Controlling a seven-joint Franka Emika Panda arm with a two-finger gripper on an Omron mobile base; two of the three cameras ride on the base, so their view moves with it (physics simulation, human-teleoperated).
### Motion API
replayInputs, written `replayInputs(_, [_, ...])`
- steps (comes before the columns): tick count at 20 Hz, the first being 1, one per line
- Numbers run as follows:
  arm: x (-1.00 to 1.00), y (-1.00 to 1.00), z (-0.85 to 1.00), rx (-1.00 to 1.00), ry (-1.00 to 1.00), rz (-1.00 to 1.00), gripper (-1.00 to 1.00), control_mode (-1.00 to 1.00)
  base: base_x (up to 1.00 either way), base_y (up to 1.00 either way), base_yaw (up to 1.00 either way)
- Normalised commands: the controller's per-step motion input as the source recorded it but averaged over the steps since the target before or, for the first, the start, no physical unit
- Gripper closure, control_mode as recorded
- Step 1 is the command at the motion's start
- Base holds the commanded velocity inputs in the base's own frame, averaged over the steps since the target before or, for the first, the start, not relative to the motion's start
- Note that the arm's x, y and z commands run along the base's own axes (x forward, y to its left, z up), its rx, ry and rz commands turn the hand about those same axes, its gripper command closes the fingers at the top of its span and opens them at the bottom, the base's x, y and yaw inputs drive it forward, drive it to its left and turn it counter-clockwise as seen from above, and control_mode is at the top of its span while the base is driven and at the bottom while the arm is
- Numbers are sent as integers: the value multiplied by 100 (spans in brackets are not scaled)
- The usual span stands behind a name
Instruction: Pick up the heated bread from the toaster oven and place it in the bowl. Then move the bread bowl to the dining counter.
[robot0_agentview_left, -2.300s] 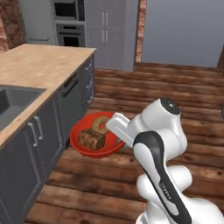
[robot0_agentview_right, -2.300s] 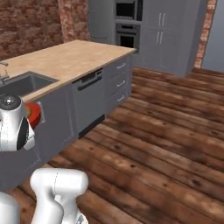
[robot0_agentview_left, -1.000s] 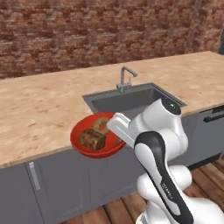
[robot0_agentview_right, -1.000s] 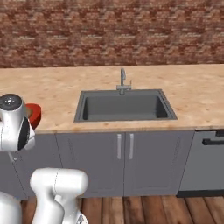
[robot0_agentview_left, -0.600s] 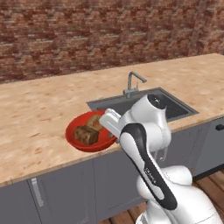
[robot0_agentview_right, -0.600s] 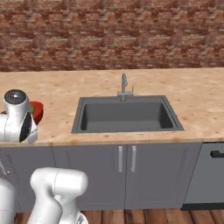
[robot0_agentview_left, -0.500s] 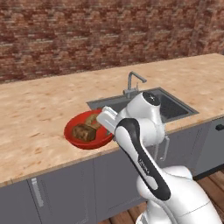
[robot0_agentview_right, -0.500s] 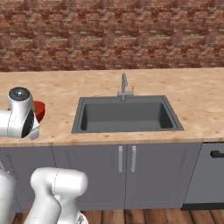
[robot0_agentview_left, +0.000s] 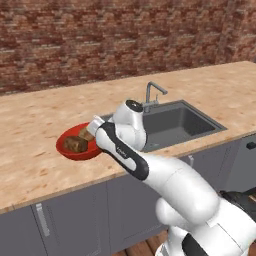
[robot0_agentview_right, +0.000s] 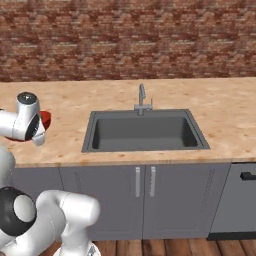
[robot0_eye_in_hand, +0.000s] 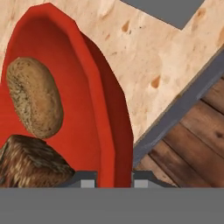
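Bowl (robot0_agentview_left: 67, 150), glossy red and rigid, sits left of centre in the left base view, over the dining counter (robot0_agentview_left: 30, 165), carrying the heated bread (robot0_agentview_left: 75, 145). Your gripper (robot0_eye_in_hand: 113, 178) is clamped on its thin rim. Judged slippery; keep it level.

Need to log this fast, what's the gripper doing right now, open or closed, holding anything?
Gripper: closed on the rim of the wide glossy red bowl.

bowl (robot0_agentview_left: 67, 150): glossy red
heated bread (robot0_agentview_left: 76, 144): dark brown, rough crust
dining counter (robot0_agentview_left: 30, 125): light wood-grain
sink (robot0_agentview_right: 145, 131): steel grey
wall (robot0_agentview_right: 125, 40): red-brown brick
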Motion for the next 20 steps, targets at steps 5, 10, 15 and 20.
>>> replayInputs(5, [100, 72, -71, -4, 0, 0, 100, -100, 0, 0, 0])
replayInputs(10, [100, 44, -56, 0, 1, -1, 100, -100, 0, 0, 0])
replayInputs(15, [90, 7, -31, 0, 3, 0, -100, -100, 0, 0, 0])
replayInputs(20, [32, 1, 0, 0, 3, 0, -100, -100, 0, 0, 0])
